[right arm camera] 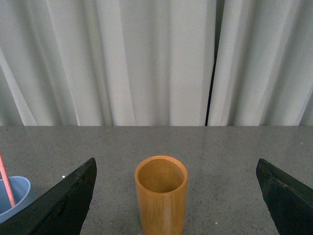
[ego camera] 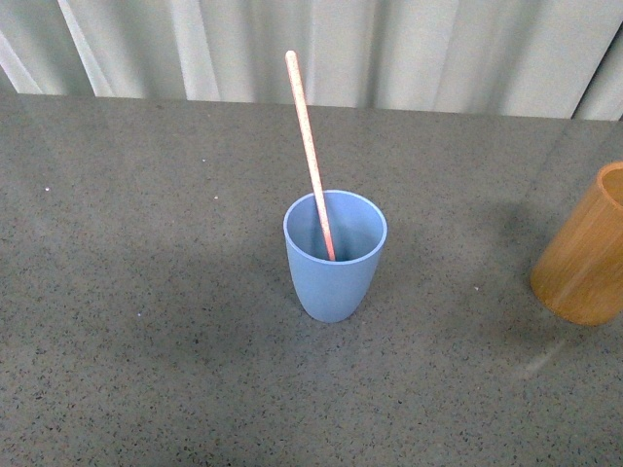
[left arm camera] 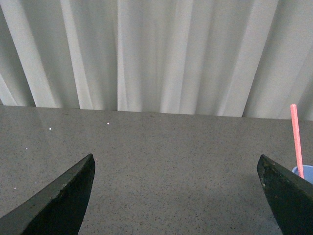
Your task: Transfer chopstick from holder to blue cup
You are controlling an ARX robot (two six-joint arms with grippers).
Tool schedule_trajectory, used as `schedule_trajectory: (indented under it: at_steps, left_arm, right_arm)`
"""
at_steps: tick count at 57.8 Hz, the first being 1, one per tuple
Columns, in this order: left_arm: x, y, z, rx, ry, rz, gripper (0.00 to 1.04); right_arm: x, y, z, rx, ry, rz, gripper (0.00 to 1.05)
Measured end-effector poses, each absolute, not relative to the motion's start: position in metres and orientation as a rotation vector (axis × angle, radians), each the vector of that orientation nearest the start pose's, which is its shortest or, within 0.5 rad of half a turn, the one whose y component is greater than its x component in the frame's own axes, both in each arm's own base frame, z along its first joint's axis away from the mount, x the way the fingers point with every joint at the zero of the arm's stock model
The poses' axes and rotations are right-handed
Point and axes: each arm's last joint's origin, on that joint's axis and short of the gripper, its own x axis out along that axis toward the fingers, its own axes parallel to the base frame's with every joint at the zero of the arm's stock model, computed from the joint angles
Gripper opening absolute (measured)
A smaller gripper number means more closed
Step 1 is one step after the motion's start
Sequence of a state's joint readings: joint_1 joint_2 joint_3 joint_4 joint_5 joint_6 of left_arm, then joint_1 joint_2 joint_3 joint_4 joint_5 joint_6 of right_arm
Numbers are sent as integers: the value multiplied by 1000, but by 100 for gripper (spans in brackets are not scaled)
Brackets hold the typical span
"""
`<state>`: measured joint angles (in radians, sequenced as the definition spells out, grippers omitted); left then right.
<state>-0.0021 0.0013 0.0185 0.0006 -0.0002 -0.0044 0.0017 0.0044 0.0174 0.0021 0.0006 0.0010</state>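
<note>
The light-blue cup (ego camera: 334, 255) stands upright in the middle of the grey table, with the salmon-pink chopstick (ego camera: 308, 146) leaning inside it, top tilted to the far left. The orange-brown holder (ego camera: 586, 253) stands at the right edge of the front view, cut off by the frame. In the right wrist view the holder (right arm camera: 161, 195) is upright and looks empty, ahead of and between the wide-apart fingers of my open right gripper (right arm camera: 176, 169). My open left gripper (left arm camera: 176, 166) faces bare table, with the cup (left arm camera: 305, 173) and chopstick (left arm camera: 296, 139) off to one side. Neither arm shows in the front view.
A white pleated curtain (ego camera: 389, 49) hangs along the table's far edge. The speckled grey tabletop (ego camera: 146, 321) stretches around the cup and holder.
</note>
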Motion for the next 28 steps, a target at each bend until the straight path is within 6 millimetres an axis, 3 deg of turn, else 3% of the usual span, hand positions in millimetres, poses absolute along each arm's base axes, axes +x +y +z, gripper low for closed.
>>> schedule_trajectory:
  at_steps: [28]
  left_arm:
    - [97,0,170,-4,-18,-2,98]
  right_arm:
    - [97,0,169,1,-15,1,95]
